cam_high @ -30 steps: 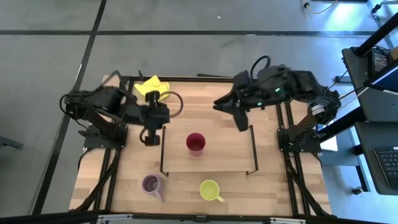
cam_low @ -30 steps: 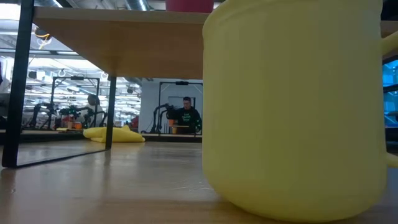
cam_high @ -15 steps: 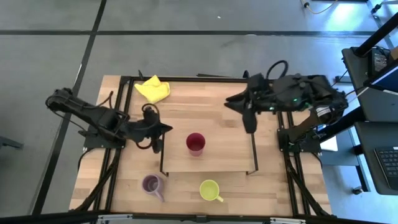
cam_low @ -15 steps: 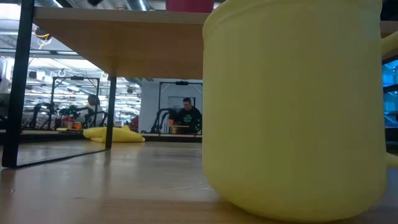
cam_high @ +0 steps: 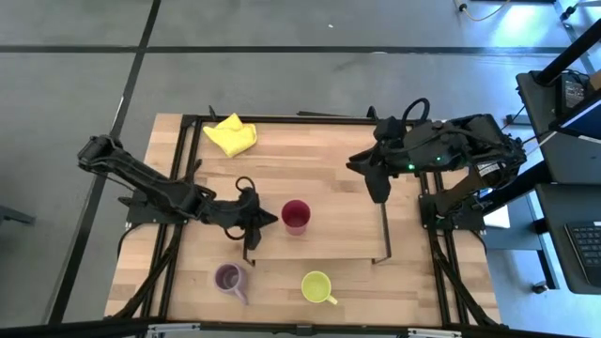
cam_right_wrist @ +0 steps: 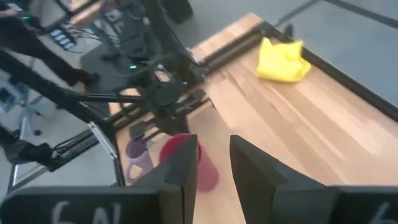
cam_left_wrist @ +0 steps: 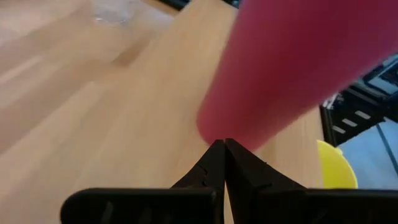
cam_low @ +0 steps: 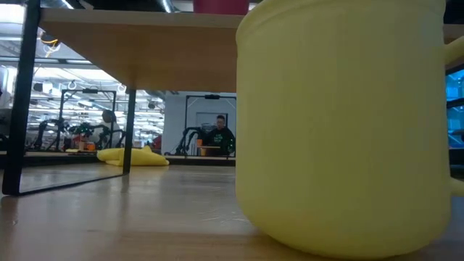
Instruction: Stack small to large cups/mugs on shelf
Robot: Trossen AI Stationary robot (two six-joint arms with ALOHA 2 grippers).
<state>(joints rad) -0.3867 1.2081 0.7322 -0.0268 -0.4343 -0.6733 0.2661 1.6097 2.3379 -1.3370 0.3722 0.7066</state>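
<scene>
1. Red, tall and handleless, the cup [cam_high: 295, 216] stands on the shelf [cam_high: 329, 246] just ahead of the left gripper [cam_high: 265, 220].
2. Left gripper's fingers are pressed together, empty.
3. Right gripper [cam_high: 377, 192] hangs partly spread, well apart from the cup.

Red cup [cam_high: 295, 216], yellow cloth [cam_high: 231, 135]

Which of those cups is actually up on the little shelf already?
Only the red cup, standing upright on the shelf near its left end. The purple mug and yellow-green mug sit on the table in front.
</scene>
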